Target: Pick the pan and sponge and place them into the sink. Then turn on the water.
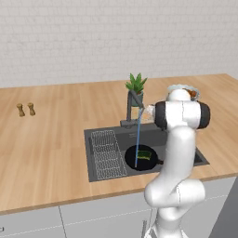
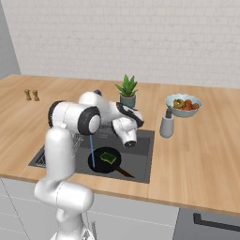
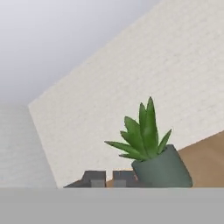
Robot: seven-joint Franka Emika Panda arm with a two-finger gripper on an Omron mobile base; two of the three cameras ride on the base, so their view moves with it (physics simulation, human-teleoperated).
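Observation:
The black pan (image 1: 139, 159) (image 2: 99, 162) lies in the dark grey sink (image 1: 88, 158) (image 2: 145, 159), its handle pointing toward the front right. The green sponge (image 1: 145, 155) (image 2: 109, 158) rests inside the pan. A thin blue stream of water (image 1: 137, 137) (image 2: 92, 152) falls from the faucet (image 1: 132, 104) into the pan. My gripper (image 3: 108, 178) is shut with nothing in it. It is raised above the back of the sink and faces the potted plant and the wall.
A potted plant (image 1: 135, 86) (image 2: 126, 91) (image 3: 151, 153) stands behind the faucet. A white bowl of food (image 2: 183, 105) and a soap dispenser (image 2: 167, 124) are right of the sink. Two small shakers (image 1: 25, 109) stand far left. A wire drainer (image 1: 108, 154) fills the sink's left part.

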